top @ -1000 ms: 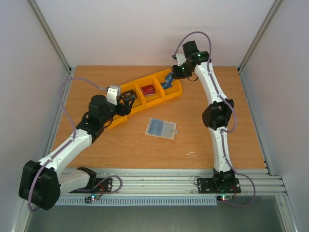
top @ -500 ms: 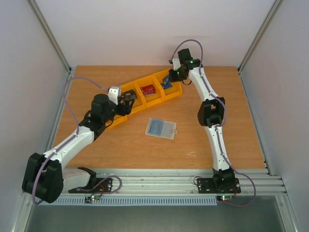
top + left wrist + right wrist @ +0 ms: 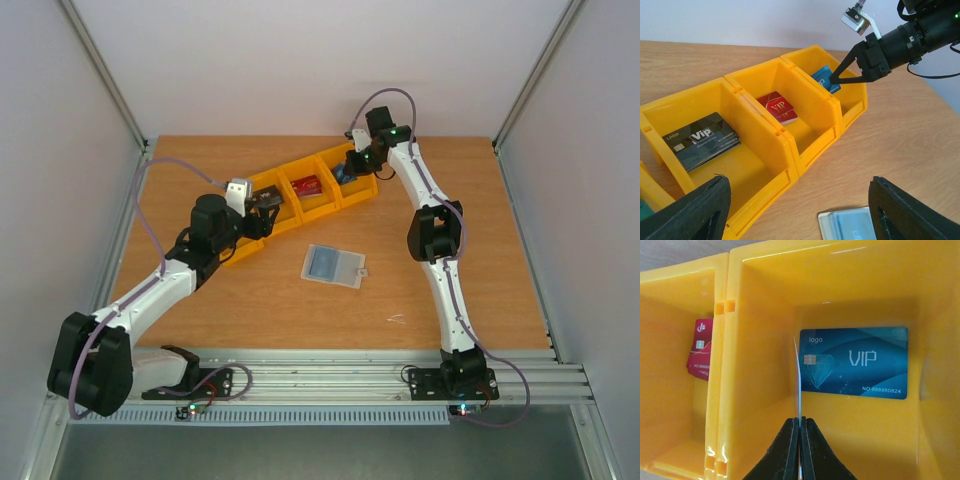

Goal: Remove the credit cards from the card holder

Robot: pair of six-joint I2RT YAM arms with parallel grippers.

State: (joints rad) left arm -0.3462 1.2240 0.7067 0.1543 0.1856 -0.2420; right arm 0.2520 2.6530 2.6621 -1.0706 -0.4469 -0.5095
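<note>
The right gripper [image 3: 800,421] hangs in the bin at the 2 o'clock end of a slanted row of yellow bins [image 3: 815,110], which runs from 8 o'clock to 2 o'clock across the far half of the table [image 3: 250,300]. Its fingers are clenched on a thin card [image 3: 797,380] that shows only its edge, so its colour cannot be told. A blue card [image 3: 854,362] lies inside that same bin, at 3 o'clock of the held one, face toward the wrist camera. The next bin toward 8 o'clock holds a red card [image 3: 777,106], and the one after that a black card [image 3: 705,140] lying flat on its floor. The left gripper [image 3: 799,200] is released, its fingers spread wide with nothing between them, and it sits at the near side of the bins, by the one with the black card. The card holder [image 3: 332,266] lies open and flat on the table with its pale blue face up, at 5 o'clock of the bins and apart from both grippers, near the middle of the table.
</note>
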